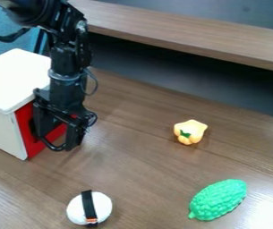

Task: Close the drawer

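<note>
Brown wood-grain tabletop: black gripper at the red drawer front of a white box-shaped cabinet

A textured blue surface lies behind the cabinet, at the view's left edge. The drawer front is on the cabinet's right-hand side, partly hidden by the gripper; how far it sits open cannot be told. The black jointed arm comes down beside the cabinet, and the gripper hangs low against that side; it is open. Right of the cabinet and nearer the camera lies a rounded white rice-ball toy with a black band. A long wood-grain ledge runs behind the cabinet and off to its right. Well apart to the cabinet's right sits a small, lobed yellow pepper-like toy with a green mark. Farthest right of the cabinet, nearer the camera, lies a bumpy green oval toy.
</note>
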{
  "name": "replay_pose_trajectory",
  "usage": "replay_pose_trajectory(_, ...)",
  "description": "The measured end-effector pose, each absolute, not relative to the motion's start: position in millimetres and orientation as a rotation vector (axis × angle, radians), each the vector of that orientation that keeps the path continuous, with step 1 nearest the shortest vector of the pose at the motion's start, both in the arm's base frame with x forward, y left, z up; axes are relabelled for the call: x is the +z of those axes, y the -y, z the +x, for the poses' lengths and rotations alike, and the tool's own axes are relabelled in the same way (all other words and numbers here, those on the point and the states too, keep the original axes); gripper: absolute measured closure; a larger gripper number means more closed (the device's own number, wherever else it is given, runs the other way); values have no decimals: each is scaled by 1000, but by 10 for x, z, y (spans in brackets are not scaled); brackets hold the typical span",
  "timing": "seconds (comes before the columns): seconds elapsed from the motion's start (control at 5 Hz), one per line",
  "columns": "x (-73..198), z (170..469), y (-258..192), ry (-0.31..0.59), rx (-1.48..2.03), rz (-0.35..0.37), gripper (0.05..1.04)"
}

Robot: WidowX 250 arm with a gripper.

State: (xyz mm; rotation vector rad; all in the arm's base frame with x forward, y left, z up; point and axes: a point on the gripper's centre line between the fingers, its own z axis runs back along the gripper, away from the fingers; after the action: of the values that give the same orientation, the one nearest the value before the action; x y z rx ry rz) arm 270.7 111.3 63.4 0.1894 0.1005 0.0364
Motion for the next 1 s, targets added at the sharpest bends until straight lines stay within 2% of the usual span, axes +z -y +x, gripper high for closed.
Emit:
replay_pose_trajectory(0.4, 622, 2779, -531, -111, -103, 66, 85)
replay_pose_trajectory(0.6, 752, 2766, -307, -95, -158, 22, 85)
replay_pose_trajectory(1.0, 1099, 2461, 51, -195, -208, -56, 85)
